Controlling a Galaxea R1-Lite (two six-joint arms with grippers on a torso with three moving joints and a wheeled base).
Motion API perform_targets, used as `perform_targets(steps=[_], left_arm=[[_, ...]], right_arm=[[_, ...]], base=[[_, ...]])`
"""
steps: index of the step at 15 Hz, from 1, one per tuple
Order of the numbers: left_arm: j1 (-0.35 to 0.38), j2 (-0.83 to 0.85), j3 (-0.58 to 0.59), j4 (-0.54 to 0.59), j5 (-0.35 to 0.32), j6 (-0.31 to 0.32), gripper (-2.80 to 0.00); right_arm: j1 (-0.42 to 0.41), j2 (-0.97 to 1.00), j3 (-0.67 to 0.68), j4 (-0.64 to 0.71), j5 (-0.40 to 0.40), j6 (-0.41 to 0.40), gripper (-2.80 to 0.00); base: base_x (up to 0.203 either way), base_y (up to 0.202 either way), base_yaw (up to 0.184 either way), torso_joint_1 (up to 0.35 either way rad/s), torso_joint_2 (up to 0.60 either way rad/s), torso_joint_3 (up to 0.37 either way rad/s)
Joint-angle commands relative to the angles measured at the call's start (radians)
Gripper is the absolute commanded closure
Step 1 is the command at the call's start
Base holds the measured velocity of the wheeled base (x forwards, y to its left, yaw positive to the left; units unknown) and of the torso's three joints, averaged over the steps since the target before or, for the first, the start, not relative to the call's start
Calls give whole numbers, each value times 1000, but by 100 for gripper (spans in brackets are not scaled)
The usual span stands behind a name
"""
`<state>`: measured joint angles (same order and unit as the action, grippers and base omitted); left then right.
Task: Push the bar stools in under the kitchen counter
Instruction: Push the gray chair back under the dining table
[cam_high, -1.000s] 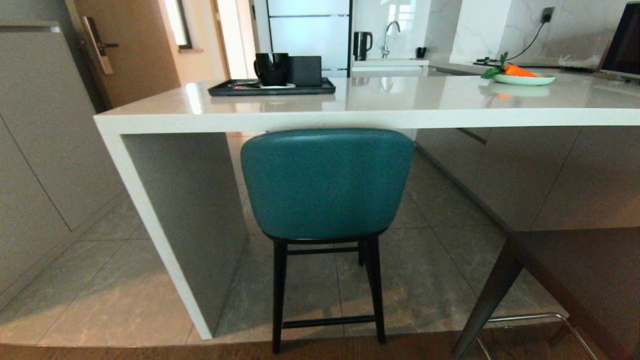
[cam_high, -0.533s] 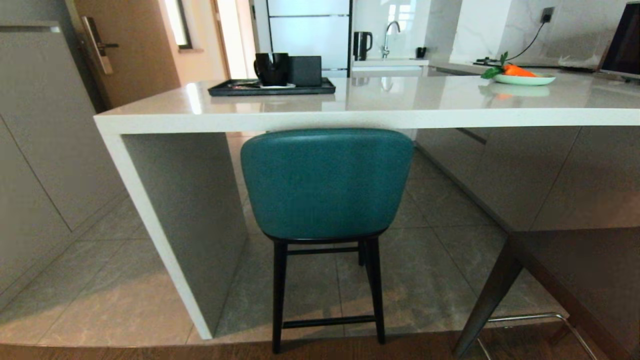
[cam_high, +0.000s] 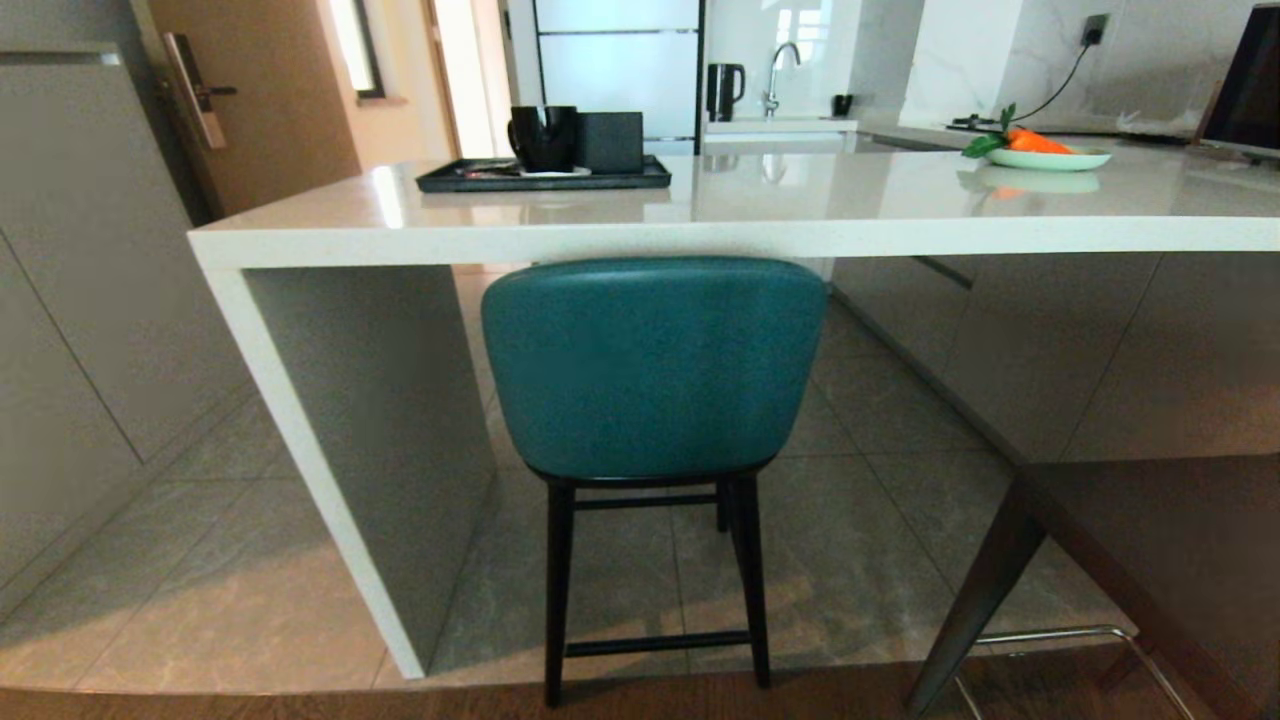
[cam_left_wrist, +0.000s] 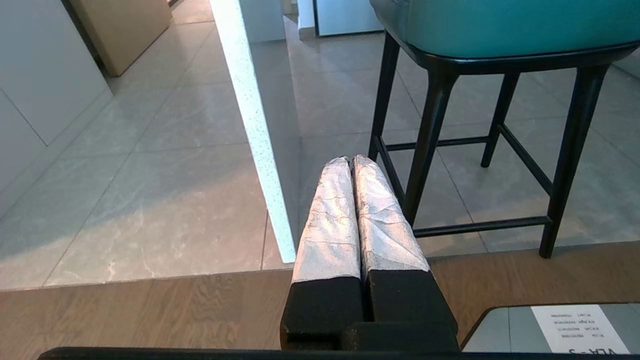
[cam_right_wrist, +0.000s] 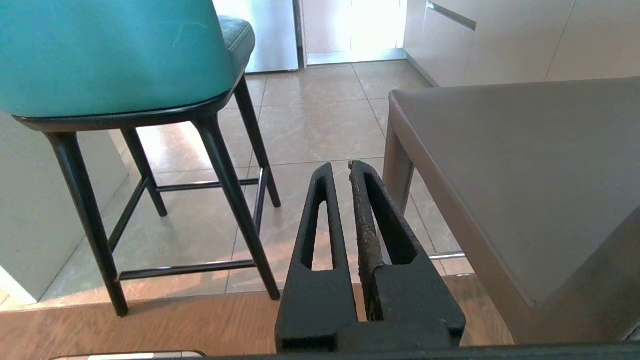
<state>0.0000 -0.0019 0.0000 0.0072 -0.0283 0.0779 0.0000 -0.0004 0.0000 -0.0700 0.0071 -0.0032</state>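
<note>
Two stools stand at the kitchen counter (cam_high: 700, 215); the teal stool (cam_high: 652, 365) sits beneath its edge beside the white side leg (cam_high: 330, 470); the dark grey stool (cam_high: 1150, 560) is nearer, at right; the left gripper (cam_left_wrist: 352, 161), fingers pressed together, hangs low before the teal stool's legs; the right gripper (cam_right_wrist: 340, 170), also closed, points between both stools.
</note>
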Motion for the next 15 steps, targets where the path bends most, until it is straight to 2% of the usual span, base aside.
perform_targets(steps=[1,5,15], left_arm=[[0,2,0,0,1,-1,0],[0,2,0,0,20,-33,0],[0,2,0,0,18,-33,0]], right_arm=[[0,2,29,-1,1,0,0],[0,2,29,-1,1,2,0],[0,2,29,-1,1,2,0]], base=[[0,0,0,0,0,0],[-24,0,1,2,1,1],[-198,0,-2,3,3,1]])
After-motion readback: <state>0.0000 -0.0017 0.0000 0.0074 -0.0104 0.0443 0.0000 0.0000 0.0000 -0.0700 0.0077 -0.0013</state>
